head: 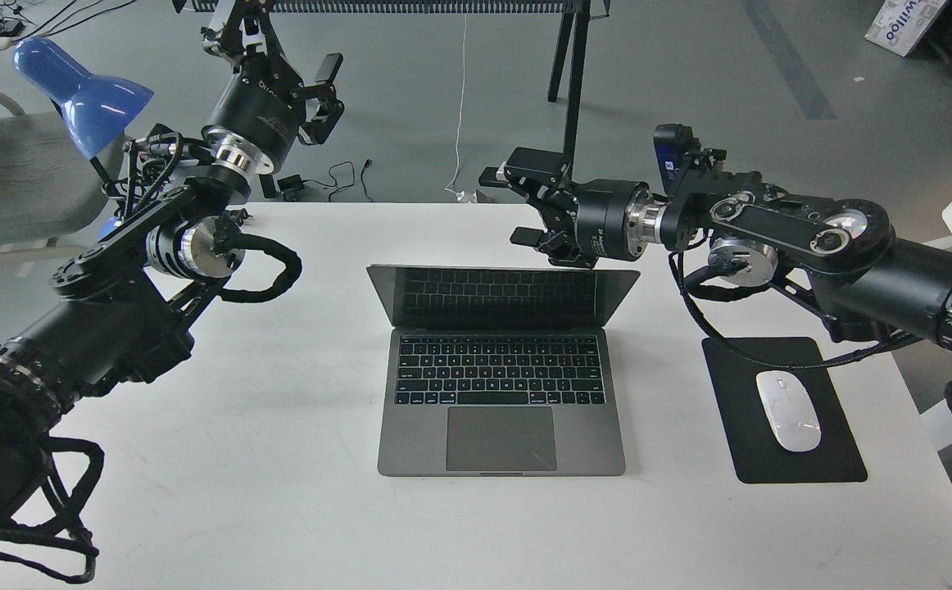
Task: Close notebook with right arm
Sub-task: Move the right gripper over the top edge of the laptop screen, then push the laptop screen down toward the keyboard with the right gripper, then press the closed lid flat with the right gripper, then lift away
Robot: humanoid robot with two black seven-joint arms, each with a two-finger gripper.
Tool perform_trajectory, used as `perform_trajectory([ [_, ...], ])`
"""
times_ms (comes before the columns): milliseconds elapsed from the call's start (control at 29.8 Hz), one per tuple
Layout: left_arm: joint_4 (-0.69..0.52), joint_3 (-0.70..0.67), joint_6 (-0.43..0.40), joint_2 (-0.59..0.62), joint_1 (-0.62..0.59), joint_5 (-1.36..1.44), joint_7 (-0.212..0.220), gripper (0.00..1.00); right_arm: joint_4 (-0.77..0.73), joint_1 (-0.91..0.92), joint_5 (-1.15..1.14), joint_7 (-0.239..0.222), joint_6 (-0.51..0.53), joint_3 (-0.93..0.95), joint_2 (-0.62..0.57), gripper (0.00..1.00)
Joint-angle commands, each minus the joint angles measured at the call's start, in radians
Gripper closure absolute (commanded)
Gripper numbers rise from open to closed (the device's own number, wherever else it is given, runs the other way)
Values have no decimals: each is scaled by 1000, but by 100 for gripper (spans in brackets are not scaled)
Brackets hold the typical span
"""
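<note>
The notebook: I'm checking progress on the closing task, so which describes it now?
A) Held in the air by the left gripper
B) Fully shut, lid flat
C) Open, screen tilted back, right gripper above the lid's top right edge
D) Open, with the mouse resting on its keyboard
C: the notebook lies open, its dark screen up, and the right gripper hangs above the lid's top right edge.

One view only, from the robot's head, looking forward and down onto the white table (279, 459). The table's near edge runs along the bottom of the view, its far edge lies about two-thirds of the way up, and grey floor (689, 82) fills the top. Both arms enter from the sides.
</note>
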Motion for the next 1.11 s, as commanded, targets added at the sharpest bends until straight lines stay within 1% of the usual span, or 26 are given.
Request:
perform_trajectory([
  [0, 0, 0, 0, 0, 0, 0, 0, 0, 30, -18, 0, 0, 0, -17, -11, 0],
  [168, 0, 0, 0, 0, 0, 0, 0, 0, 80, -33, -8, 0, 0, -58, -16, 0],
  [336, 0, 0, 0, 0, 0, 0, 0, 0, 83, -50, -10, 0, -2, -106, -13, 0],
  [503, 0, 0, 0, 0, -2, 0, 0, 0, 83, -97, -14, 0, -9, -114, -5, 0],
  [772, 0, 0, 0, 0, -2, 0, 0, 0, 82, -186, -103, -6, -17, -114, 10, 0],
  [1074, 0, 0, 0, 0, 0, 0, 0, 0, 80, -226, -129, -8, -18, -114, 13, 0],
])
